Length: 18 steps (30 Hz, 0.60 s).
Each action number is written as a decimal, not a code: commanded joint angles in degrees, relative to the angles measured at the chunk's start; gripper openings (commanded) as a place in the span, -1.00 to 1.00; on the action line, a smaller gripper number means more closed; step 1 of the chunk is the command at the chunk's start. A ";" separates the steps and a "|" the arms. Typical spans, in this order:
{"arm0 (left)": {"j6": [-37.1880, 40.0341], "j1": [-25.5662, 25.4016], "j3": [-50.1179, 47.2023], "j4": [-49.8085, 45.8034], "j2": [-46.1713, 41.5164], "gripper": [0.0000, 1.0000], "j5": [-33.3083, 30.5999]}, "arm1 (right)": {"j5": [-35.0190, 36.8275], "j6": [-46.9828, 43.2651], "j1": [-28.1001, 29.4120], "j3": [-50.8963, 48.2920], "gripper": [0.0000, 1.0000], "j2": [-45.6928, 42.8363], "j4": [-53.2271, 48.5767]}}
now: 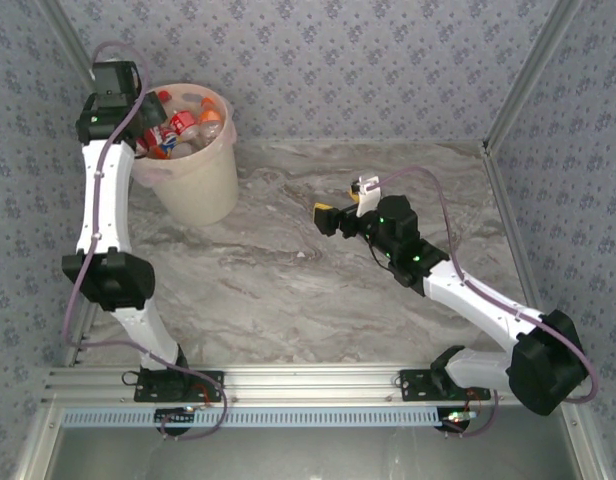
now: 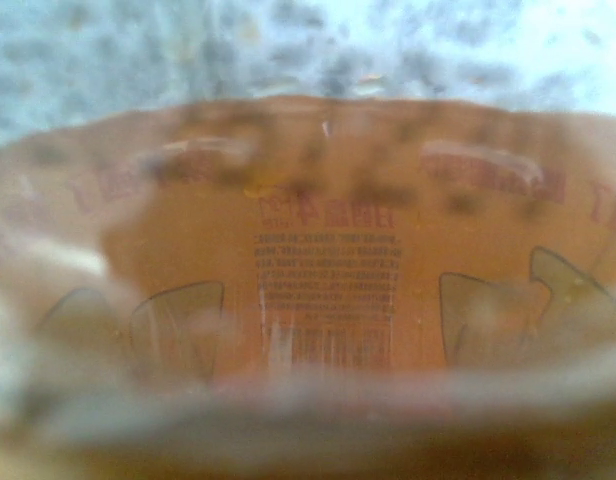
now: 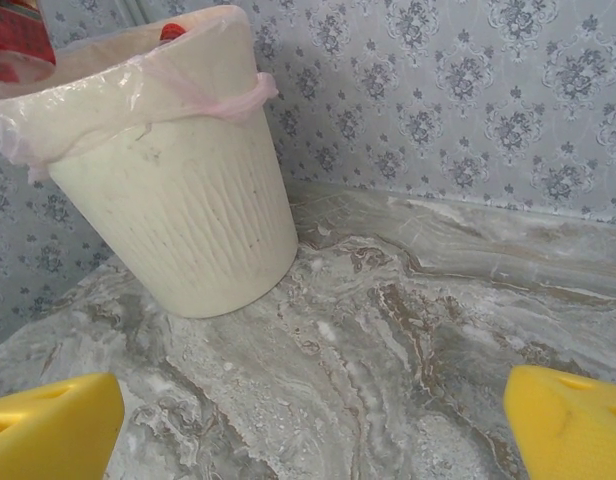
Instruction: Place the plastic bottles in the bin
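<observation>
**Item 1 – bin** [image 1: 193,185]: We logged it upright at the far-left corner of the bench [image 1: 318,290]. It was cream-white, w/ a pinkish bag liner [image 3: 138,85] folded over the rim. In the right wrist view it stood upper left, ribbed wall toward the lens and patterned wall [image 3: 468,90] behind.

**Item 2 – plastic bottles** [image 1: 183,125]: We recorded several heaped inside the bin, up to approx. rim level. We picked out a red lbl, an orange cap and a red cap. Exact qty was not readable.

**Item 3 – left tool** [image 1: 145,122]: We placed it over the bin's left rim, close against the heap. Its wrist camera sat hard up to one orange-lbl bottle [image 2: 323,290], blurred, w/ printed text facing the lens. The fingers were hidden, so we couldn't tell whether this tool was spread or closed. We also couldn't tell whether it had hold of that bottle.

**Item 4 – right tool** [image 1: 343,200]: We noted it above mid-bench, well apart from the bin and off to the bin's right, facing it. The yellow pads [image 3: 53,430] sat at opposite lower corners of its wrist view, i.e. spread wide. There was bare bench btwn them and nothing was gripped.
</observation>
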 commanded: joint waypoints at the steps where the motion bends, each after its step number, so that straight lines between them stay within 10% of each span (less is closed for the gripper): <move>1: -0.74 0.50 6.87 -6.57 2.47 0.57 -1.63 | 1.37 -0.60 0.37 -0.05 1.00 -1.51 -1.30; 18: -0.60 0.62 17.10 -9.67 8.58 0.95 7.19 | 2.47 -0.60 0.34 -0.80 1.00 -1.03 -0.69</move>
